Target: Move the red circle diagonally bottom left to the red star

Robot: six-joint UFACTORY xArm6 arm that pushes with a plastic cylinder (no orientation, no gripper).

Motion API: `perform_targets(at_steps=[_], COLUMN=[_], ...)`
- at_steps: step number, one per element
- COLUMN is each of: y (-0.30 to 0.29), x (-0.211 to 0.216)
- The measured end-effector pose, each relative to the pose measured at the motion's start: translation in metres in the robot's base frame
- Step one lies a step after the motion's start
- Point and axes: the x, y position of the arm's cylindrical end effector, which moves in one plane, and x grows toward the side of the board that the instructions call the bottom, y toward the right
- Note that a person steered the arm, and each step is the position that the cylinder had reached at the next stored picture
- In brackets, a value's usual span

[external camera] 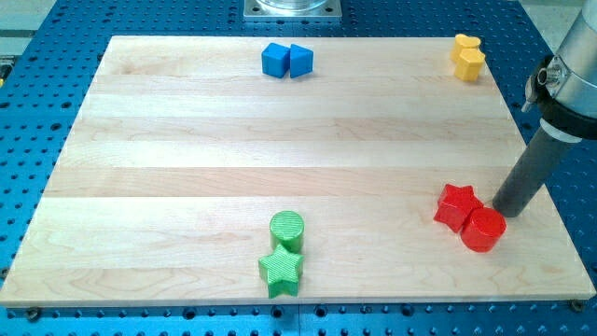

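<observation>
Wooden board fills most of the view, sitting on a blue perforated base; grey metal mount at the view's top edge, just above the board.

Arm enters from the view's right; dark rod slants down to the board; my tip sits at the board's lower right, just beside the red circle on its upper-right side, contact or a hair apart, cannot tell which. No claw on this rig, just the bare rod, so nothing to report as wide, narrow or holding.

Red circle is at the lower right of the board, touching the red star; it lies to the star's lower right.

Green circle and green star at bottom centre, touching, star below the circle.

Two blue blocks at top centre, touching: blue cube on the left, second blue block on the right, shape unclear.

Two yellow blocks at top right, pressed together; shapes too small to make out.
</observation>
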Motion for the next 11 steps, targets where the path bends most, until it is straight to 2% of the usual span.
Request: perform_targets(at_steps=[1, 2, 4, 7, 8, 10, 11], y=[0.002, 0.001, -0.002, -0.053, -0.053, -0.056, -0.058], x=[0.006, 0.054, 0.054, 0.032, 0.033, -0.016, -0.016])
